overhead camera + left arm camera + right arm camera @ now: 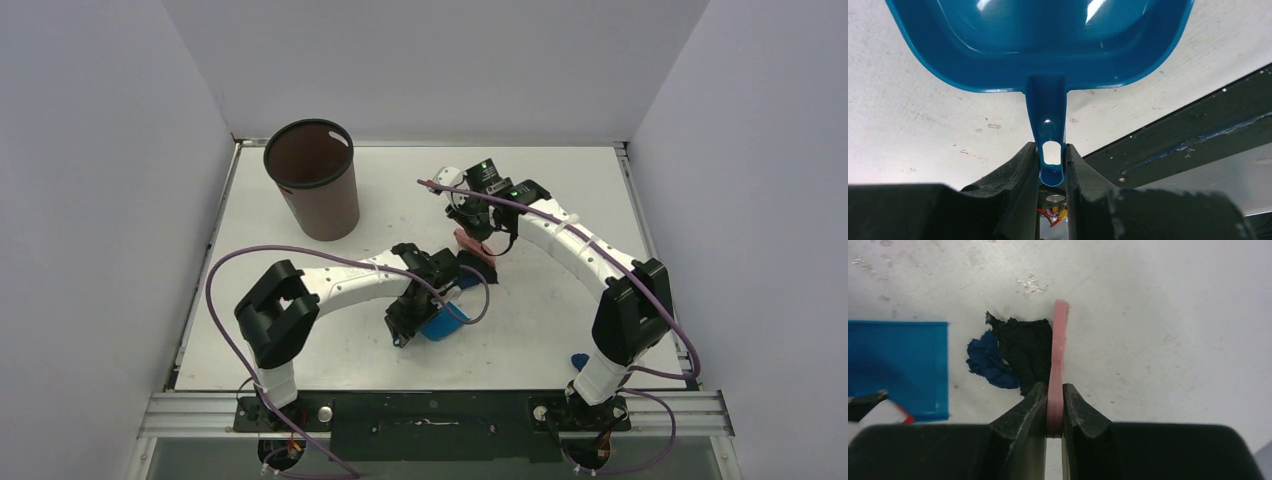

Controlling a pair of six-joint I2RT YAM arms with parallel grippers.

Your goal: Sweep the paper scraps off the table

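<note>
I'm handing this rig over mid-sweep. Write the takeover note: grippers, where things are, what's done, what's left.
The left gripper has its jaws shut on the dustpan handle.
The right gripper has its jaws shut on the pink brush.
The paper scrap, a dark blue one, lies on the table between brush and pan edge, not in the pan.
Done: both tools gripped.
Left: brush the scrap in, then probably tip into the brown bin. A small blue bit by the right arm's base may be another scrap.
</note>
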